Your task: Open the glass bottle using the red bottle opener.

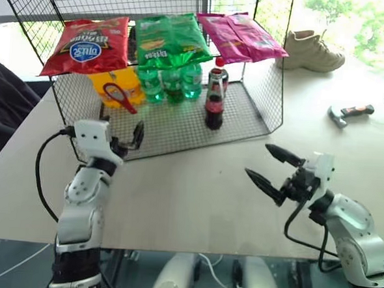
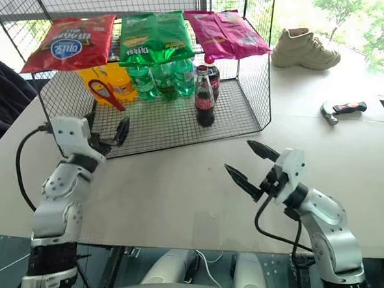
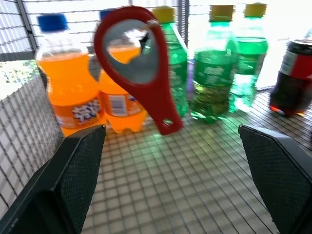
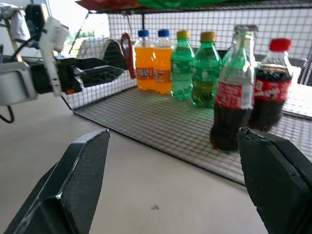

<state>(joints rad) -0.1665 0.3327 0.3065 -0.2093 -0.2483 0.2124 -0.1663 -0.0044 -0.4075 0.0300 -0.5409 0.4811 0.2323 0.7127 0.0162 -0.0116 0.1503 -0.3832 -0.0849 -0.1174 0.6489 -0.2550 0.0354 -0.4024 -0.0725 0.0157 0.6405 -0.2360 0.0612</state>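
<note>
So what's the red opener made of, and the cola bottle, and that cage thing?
The red bottle opener looks like glossy red plastic, or painted metal; it is hard to tell which. The hole in its ring has a pale, shiny edge. The glass bottle looks like clear glass: light shines through its greenish neck above the dark drink. The wire rack looks like thin metal wire in a grid, dark on its walls.

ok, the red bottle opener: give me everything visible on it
The flat red bottle opener has a large oval ring head with a pale centre and a short tapered handle with a small hole near its tip. It looks like plastic. It hangs or leans head-up, handle slanting down, in front of the orange soda bottles at the wire rack's left end; what supports it is unclear. Nothing grips it: the left gripper faces it, jaws open.
</note>
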